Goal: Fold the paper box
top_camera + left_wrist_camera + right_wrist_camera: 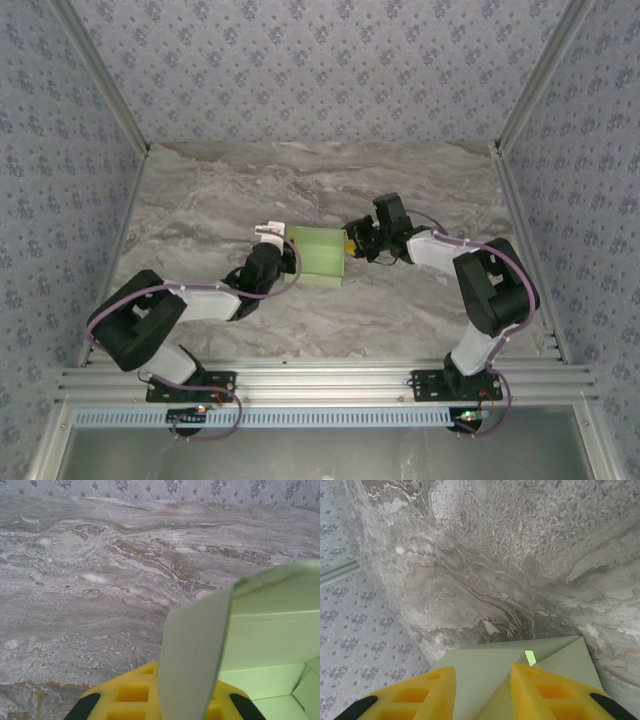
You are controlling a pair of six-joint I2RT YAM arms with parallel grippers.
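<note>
The box [318,256] sits on the counter [200,200] between my two end effectors, partly folded, with its walls raised. My left end effector [285,243] is at the box's left edge. In the left wrist view its yellow fingers [127,696] are closed on one flap [192,660] of the box, which stands up between them and leans a little to the right. The box's open inside lies to the right of that flap. My right end effector [352,246] is at the box's right edge. In the right wrist view its jaws stand apart, and a pale green panel of the box [560,652] shows in the gap and spreads past both fingers. I cannot tell whether they touch the card
</note>
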